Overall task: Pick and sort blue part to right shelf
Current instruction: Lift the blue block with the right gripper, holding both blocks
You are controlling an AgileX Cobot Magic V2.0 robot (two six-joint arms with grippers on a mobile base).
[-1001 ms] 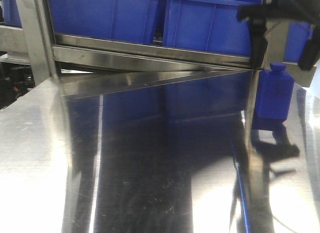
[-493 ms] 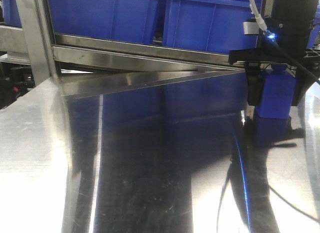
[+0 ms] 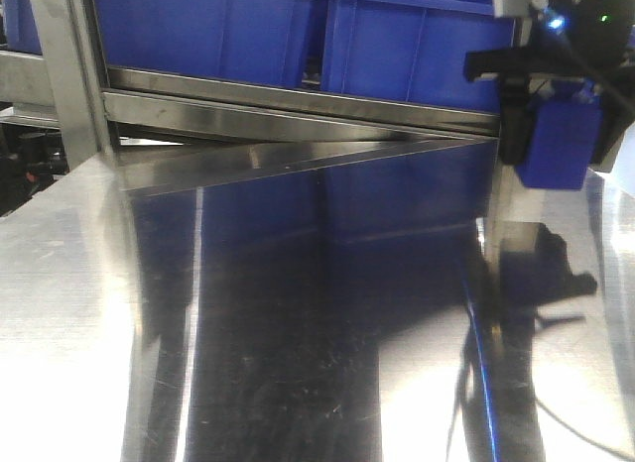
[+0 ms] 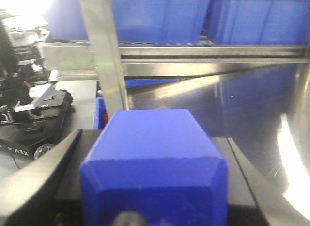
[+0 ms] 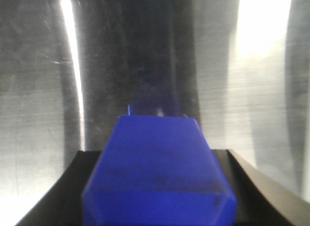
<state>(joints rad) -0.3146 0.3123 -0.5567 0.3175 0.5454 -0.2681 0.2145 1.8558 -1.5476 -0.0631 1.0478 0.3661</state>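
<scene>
Right arm: sits at the upper right of the front view, wrist on top. The right gripper (image 3: 558,157) points straight down over the steel table (image 3: 298,333), in front of the shelf rail (image 3: 298,100). Its 2 black fingers (image 3: 513,125) are pinched on the blue part (image 3: 561,145), 1 on each side.

Blue part: a solid blue plastic block with flat faces. The right wrist camera shows bevelled edges on the end it sees. The top end is hidden inside the claw. The part hangs in the air, clear of the tabletop, with a dark reflection beneath it. It is just below the blue bins (image 3: 417,46) on the shelf.

Orientation: long axis near vertical, lower end toward the table, with a slight lean. A broad face is turned to the front camera.

Left arm: outside the front view. The left gripper (image 4: 152,136) is held level and aimed toward the shelf post (image 4: 104,56). Its fingers are closed on a second blue part (image 4: 155,168) of like shape.
</scene>
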